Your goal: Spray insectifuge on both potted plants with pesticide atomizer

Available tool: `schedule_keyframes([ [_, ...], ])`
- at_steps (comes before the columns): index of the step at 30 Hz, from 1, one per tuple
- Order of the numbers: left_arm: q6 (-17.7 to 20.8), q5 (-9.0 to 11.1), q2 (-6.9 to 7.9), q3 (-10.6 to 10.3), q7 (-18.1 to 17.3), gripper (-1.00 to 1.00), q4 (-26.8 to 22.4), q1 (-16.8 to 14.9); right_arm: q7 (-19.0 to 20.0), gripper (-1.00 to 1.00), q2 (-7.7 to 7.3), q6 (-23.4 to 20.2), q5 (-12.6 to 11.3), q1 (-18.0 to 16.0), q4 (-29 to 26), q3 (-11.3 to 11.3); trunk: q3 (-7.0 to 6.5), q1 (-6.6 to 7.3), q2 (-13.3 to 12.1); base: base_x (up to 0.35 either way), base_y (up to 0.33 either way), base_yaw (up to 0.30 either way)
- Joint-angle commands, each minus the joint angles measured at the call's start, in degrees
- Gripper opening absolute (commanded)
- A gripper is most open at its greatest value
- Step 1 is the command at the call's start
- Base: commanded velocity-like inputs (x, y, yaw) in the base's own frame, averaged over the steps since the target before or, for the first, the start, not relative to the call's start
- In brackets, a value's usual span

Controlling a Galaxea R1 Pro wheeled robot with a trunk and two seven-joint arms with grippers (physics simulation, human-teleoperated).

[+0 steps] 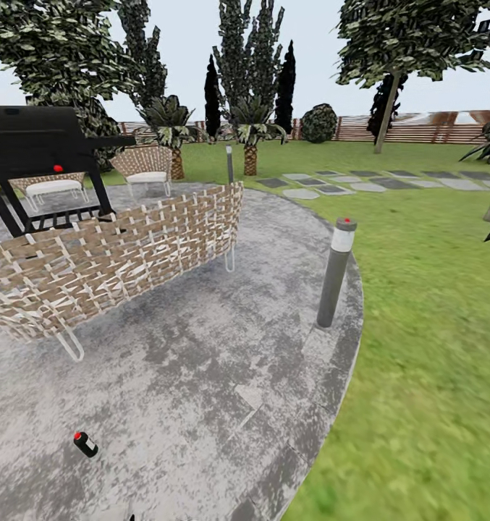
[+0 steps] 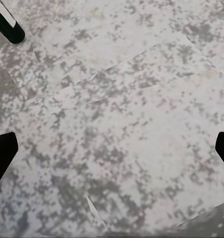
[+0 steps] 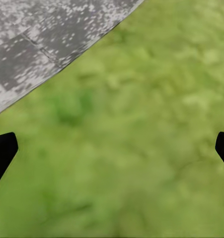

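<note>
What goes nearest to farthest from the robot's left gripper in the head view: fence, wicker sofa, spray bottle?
1. pesticide atomizer, standing on the patio close to the left gripper.
2. wicker sofa, mid-patio, on the left.
3. wooden fence, far back across the lawn.

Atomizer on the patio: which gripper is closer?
Left. Left gripper hangs open over the paving with the pesticide atomizer in view; right gripper is open over the lawn.

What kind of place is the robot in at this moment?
Most likely a home garden with a patio. A round grey paved patio meets green lawn, a woven wicker sofa stands on the paving, and trees and a slatted wooden fence close off the far side.
</note>
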State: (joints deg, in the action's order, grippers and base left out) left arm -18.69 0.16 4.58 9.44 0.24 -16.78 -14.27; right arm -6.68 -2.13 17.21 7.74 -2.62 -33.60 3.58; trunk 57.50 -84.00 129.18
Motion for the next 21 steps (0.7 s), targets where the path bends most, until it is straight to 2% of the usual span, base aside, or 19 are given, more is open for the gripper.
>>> schedule_keyframes([
  [1,-0.2,0.0,-0.01,0.1,0.0,1.00,0.1,-0.1,-0.3,1.00,0.02,0.1,0.6,0.0,0.0,0.1,0.05,0.01,0.0,0.002,0.000,0.278],
  [8,-0.2,0.0,-0.01,0.1,0.0,1.00,0.1,0.0,-0.3,1.00,0.02,0.1,0.6,0.0,0.0,0.1,0.05,0.01,0.0,0.055,-0.029,0.278],
  [21,-0.2,0.0,-0.01,0.1,0.0,1.00,0.1,0.0,-0.3,1.00,0.02,0.1,0.6,0.0,0.0,0.1,0.05,0.01,0.0,0.247,-0.152,0.278],
])
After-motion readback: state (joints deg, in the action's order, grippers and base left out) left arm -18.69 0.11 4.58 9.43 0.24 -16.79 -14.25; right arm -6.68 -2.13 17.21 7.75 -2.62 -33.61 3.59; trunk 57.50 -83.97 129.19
